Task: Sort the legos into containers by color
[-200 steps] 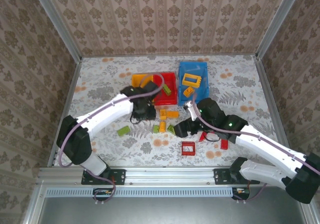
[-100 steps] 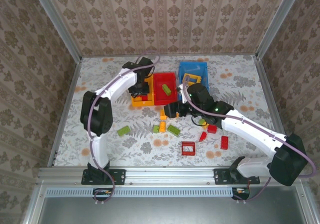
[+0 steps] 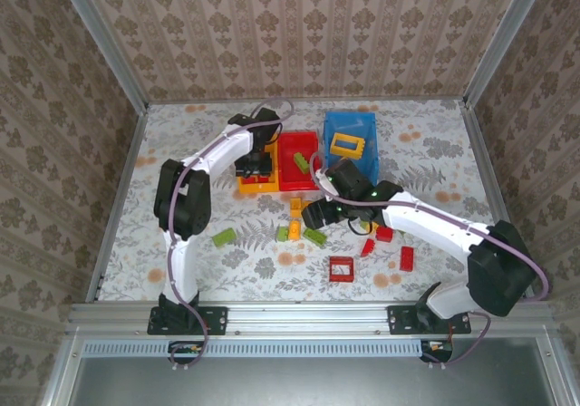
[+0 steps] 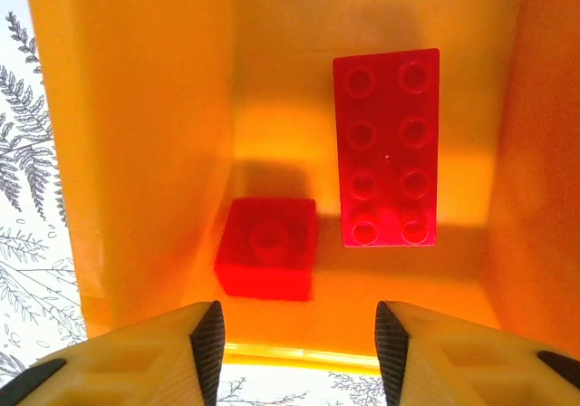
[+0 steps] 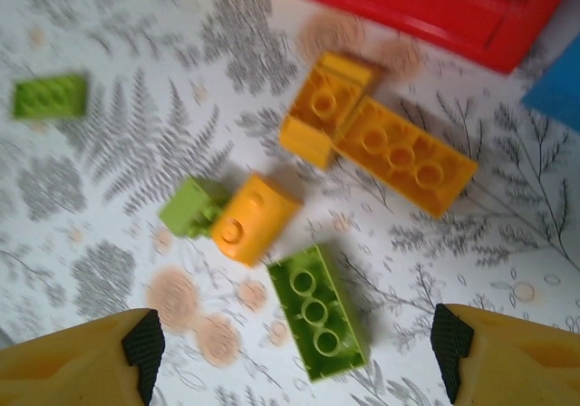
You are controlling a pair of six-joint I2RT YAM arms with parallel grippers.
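Above the far middle of the fern-patterned worktop [image 3: 426, 148], my left jaws hang over the open orange-yellow plastic bin [image 4: 136, 134]. They stand partly apart with nothing between them. On that bin's floor lie a long red eight-stud brick [image 4: 388, 148] and, just beside it, a small red square brick [image 4: 267, 259]. To its right stands the red plastic bin [image 3: 288, 178], with one lime green brick [image 3: 300, 160] inside. Next comes the slightly larger blue plastic bin [image 3: 362, 123], holding an orange-yellow hollow square frame [image 3: 345, 142].

My right jaws hover, spread wide and empty, over loose bricks on the worktop in front of the red bin. These are a lime green brick showing three studs [image 5: 319, 313], a small orange-yellow brick [image 5: 254, 217] touching a small lime green piece [image 5: 192, 207], and a long orange-yellow brick [image 5: 403, 159]. Nearer my bases lie a red hollow square frame [image 3: 341, 268] and, well to the left, a lone lime green brick [image 3: 224, 236].
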